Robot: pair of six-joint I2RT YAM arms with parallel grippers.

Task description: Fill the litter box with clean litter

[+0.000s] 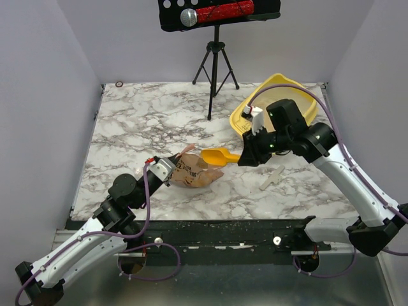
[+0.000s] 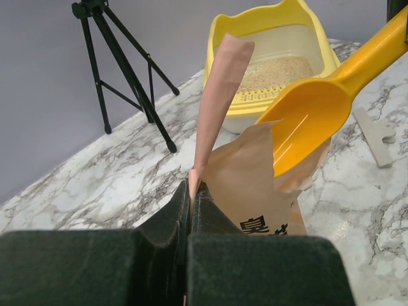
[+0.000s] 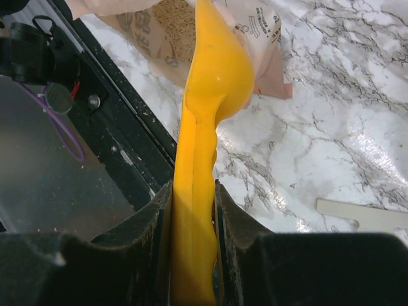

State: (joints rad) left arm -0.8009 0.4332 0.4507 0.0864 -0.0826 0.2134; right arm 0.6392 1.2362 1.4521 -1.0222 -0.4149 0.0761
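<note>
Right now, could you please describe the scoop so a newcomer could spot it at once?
On the marble table, find the tan paper bag by the near edge. The scoop sits at the bag's mouth, in the jaws of the right gripper; it is yellow-orange and far smaller than the litter box.

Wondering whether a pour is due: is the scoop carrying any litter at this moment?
No, the left wrist view shows the scoop bare yellow inside, at the mouth of the paper bag.
</note>
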